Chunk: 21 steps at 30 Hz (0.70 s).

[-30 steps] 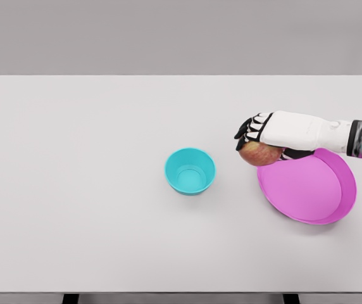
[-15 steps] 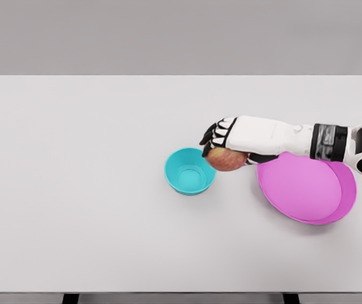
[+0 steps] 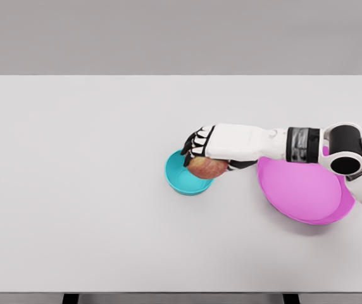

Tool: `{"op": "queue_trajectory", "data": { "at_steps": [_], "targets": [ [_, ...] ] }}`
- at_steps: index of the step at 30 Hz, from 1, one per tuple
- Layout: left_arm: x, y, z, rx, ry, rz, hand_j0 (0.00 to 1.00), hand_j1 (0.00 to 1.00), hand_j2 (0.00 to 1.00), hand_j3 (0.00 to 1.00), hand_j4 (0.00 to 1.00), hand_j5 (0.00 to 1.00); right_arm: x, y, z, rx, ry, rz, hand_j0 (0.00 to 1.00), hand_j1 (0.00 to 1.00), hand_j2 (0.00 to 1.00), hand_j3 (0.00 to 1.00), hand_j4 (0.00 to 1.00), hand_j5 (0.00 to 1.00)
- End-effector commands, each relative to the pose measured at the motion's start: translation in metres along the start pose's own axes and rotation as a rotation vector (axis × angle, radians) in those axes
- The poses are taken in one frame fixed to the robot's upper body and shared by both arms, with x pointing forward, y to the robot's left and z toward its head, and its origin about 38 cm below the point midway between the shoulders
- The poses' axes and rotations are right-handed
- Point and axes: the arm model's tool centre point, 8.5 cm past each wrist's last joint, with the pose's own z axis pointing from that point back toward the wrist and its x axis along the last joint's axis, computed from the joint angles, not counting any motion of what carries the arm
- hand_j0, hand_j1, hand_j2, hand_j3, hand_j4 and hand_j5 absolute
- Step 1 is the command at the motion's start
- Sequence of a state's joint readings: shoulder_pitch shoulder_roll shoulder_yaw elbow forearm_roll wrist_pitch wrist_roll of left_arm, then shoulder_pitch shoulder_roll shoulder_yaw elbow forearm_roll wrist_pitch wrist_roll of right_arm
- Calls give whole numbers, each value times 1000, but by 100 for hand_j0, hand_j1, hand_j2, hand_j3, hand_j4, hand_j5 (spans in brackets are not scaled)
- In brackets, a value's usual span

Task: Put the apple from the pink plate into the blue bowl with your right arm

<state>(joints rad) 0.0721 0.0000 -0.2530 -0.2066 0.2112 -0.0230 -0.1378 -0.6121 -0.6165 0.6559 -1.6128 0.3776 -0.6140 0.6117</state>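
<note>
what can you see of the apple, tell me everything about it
The apple is round, reddish with paler yellow-pink patches, and looks smooth. Only its lower and front part shows; the top is covered by the right hand, whose dark fingers curl over it in a grasp. It sits over the right side of the blue bowl, overlapping the bowl's rim in this view; whether it touches the bowl cannot be told. It is off the pink plate, which lies to the right.
</note>
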Motion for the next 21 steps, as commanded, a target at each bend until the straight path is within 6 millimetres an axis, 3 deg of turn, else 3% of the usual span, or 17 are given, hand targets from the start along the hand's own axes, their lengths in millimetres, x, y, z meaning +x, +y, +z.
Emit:
{"op": "queue_trajectory", "data": {
  "at_steps": [1,11,21],
  "targets": [
    [0,0,0,0,-1,0,100,100,100,100,100,100,1,2,-2,3,-5,-7,61,61,61,61,61,61],
    [0,0,0,0,0,0,100,100,100,100,100,100,1,0,-8,13,-11,7,61,61,61,61,61,61],
    [0,0,0,0,0,0,100,100,100,100,100,100,-2,-3,-28,19,-23,8,62,62,62,62,62,62]
  ]
}}
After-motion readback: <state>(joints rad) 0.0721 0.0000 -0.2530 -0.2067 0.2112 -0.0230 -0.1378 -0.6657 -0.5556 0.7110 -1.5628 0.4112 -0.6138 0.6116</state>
